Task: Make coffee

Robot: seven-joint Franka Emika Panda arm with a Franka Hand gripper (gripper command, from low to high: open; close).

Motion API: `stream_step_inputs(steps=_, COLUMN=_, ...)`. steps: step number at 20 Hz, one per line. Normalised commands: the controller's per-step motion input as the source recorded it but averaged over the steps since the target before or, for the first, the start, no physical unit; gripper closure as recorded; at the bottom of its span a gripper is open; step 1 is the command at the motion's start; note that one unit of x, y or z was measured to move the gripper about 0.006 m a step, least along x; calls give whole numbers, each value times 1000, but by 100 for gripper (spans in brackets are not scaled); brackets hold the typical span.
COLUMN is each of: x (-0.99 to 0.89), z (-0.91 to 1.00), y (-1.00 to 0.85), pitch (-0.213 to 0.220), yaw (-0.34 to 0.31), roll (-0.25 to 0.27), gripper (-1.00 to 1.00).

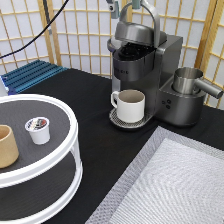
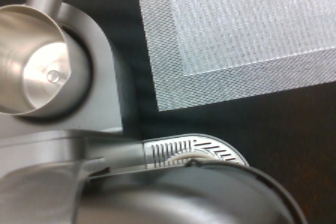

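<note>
One coffee pod (image 1: 38,129) sits on my white turntable's (image 1: 65,160) upper tier at the exterior view's left, beside a tan cup (image 1: 7,146). My gripper (image 1: 125,5) hangs at the top edge by the coffee maker's (image 1: 150,75) raised lid; whether it is clenched I cannot tell. A white mug (image 1: 130,105) waits on the drip tray. From my wrist: steel frothing jug (image 2: 37,60), drip grate (image 2: 187,150), woven mat (image 2: 247,45) on the black worktop (image 2: 285,130)

Only the gripper's (image 1: 124,6) two short grey-teal fingers (image 1: 114,8) show at the exterior view's top edge; the arm is out of frame.
</note>
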Motion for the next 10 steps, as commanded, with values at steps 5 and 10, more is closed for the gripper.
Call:
stream_step_inputs(steps=5, x=53, z=555, y=511, pitch=85, yaw=-120, roll=-167, gripper=-100)
stream_step_inputs(steps=10, x=99, z=489, y=574, pitch=132, yaw=-77, roll=-182, gripper=-100)
